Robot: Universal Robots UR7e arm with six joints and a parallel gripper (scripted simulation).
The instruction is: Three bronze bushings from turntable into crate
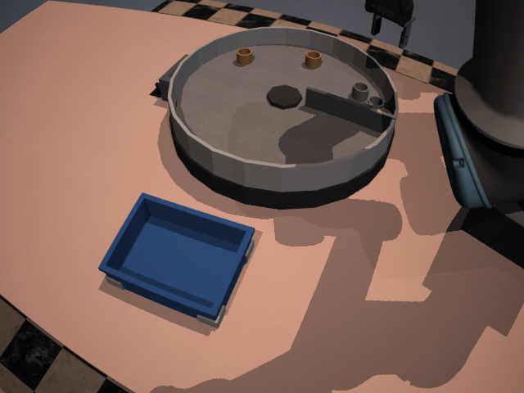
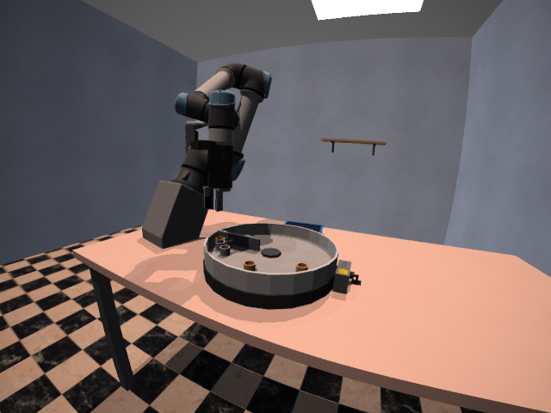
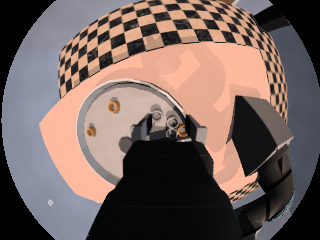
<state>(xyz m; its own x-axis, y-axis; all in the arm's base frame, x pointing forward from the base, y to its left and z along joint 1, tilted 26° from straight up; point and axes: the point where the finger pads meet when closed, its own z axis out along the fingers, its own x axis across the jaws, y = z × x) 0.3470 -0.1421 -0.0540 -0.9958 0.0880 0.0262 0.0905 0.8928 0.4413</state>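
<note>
Two bronze bushings stand apart on the turntable point(image 1: 270, 178) point(image 2: 271, 282): one bronze bushing point(image 1: 313, 59) point(image 2: 250, 265) point(image 3: 111, 108) and another bronze bushing point(image 1: 244, 56) point(image 2: 301, 267) point(image 3: 90, 131). A third bronze bushing point(image 1: 384, 110) point(image 2: 219, 238) point(image 3: 182, 130) stands near the rim beside the divider, mostly hidden in the top view. Close to it are grey bushings point(image 1: 359, 92) point(image 2: 225, 249) point(image 3: 156, 115). My gripper point(image 1: 389, 40) point(image 2: 213, 208) point(image 3: 168, 120) is open and empty, well above the turntable's level. The blue crate point(image 1: 178, 258) point(image 2: 305, 225) is empty.
A dark upright divider point(image 1: 346, 109) point(image 2: 244, 241) runs from near the hub point(image 1: 283, 97) point(image 2: 270, 252) to the rim. The raised wall rings the whole turntable. A small box point(image 1: 168, 86) point(image 2: 343, 277) is fixed on its outside. The arm's base stands beside the turntable.
</note>
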